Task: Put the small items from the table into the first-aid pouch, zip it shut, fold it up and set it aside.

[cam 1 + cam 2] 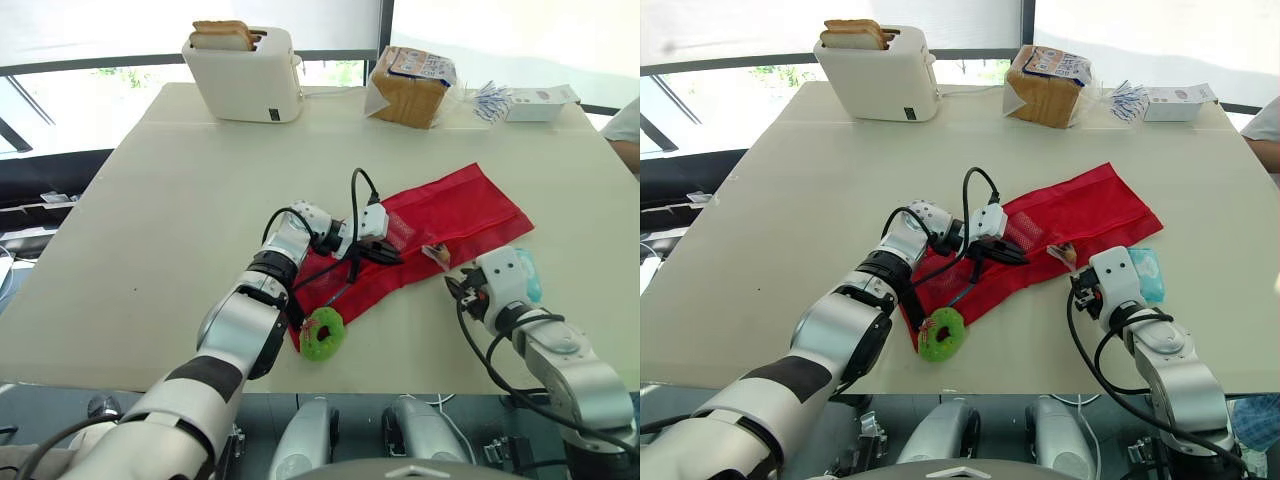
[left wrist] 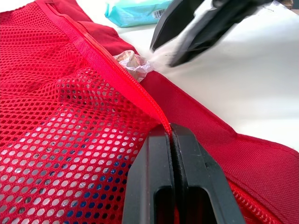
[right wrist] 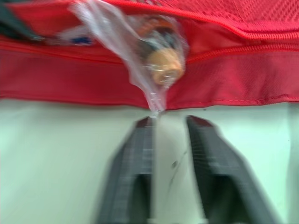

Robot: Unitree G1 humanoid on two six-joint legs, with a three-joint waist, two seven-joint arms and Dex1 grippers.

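**Left end effector pinches pouch seam, right one open at wrapped item**

The red mesh pouch [image 1: 450,215] lies flat and unzipped on the counter [image 1: 170,200]; the left end effector [image 2: 171,133] is pressed together on its zipper edge. The right end effector [image 3: 170,121] is spread just in front of a small clear-wrapped item [image 3: 161,63] lying against the pouch's near edge; the wrapper's tail reaches one fingertip. A teal packet [image 1: 527,275] lies beside the right end effector; a green ring [image 1: 322,334] sits at the pouch's near corner.
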